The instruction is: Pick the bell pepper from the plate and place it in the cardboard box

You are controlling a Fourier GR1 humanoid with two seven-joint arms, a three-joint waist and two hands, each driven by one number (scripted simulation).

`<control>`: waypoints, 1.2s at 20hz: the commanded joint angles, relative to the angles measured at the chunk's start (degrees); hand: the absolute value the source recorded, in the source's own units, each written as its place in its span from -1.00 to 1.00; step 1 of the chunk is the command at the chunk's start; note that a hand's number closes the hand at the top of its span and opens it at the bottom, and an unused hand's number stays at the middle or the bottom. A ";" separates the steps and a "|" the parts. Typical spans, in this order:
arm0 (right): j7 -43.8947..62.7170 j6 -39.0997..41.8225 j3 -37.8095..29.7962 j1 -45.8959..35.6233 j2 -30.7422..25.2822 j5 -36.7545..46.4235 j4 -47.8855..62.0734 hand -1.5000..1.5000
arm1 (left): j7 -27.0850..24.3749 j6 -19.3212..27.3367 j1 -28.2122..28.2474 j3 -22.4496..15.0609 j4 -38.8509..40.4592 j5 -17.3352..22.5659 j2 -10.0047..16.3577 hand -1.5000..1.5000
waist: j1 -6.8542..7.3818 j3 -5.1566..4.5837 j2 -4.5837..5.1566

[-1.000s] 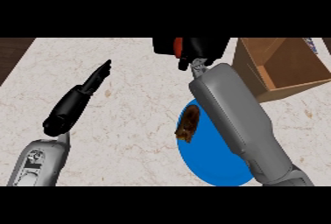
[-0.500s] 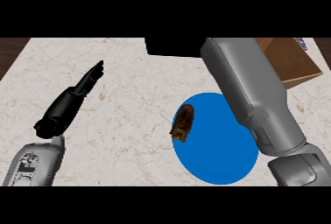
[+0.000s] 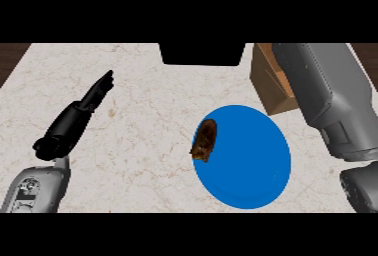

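Update: right forearm (image 3: 325,100) has swung off the plate (image 3: 251,170) to its 3 o'clock and now overlaps the cardboard box (image 3: 272,85) at 1 o'clock. The right hand is out of view past the top edge, so I can't tell its fingers. Plate is now uncovered. The brownish lump, presumably not the bell pepper (image 3: 204,141), hasn't moved and lies at the plate's 9 o'clock rim. The left hand (image 3: 77,117) rests further out at 9 o'clock, fingers straight, holding nothing. My read: pick already made.

You can read no text, label, brand, number or sign here. The cardboard box (image 3: 275,85), the plate (image 3: 255,165) and the counter (image 3: 148,150) show plain surfaces; the dark marks on the left forearm (image 3: 29,187) are too small to read.
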 commanded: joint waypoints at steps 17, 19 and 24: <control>-18.22 22.60 -10.01 6.54 -5.27 -16.38 6.40 -1.00 | 1.19 -0.66 4.06 -0.04 -3.82 0.02 -0.60 0.00 | -0.99 0.05 -0.57; -25.08 16.99 -10.09 11.83 -4.91 -17.06 4.38 -1.00 | 0.06 -0.13 2.75 1.58 -1.18 -0.35 0.35 0.00 | -1.28 0.06 -0.40; -29.52 3.02 -19.34 7.03 -4.41 -25.88 -5.98 -1.00 | -0.32 0.94 1.27 1.98 0.49 -0.85 0.01 0.00 | -2.37 0.22 -0.56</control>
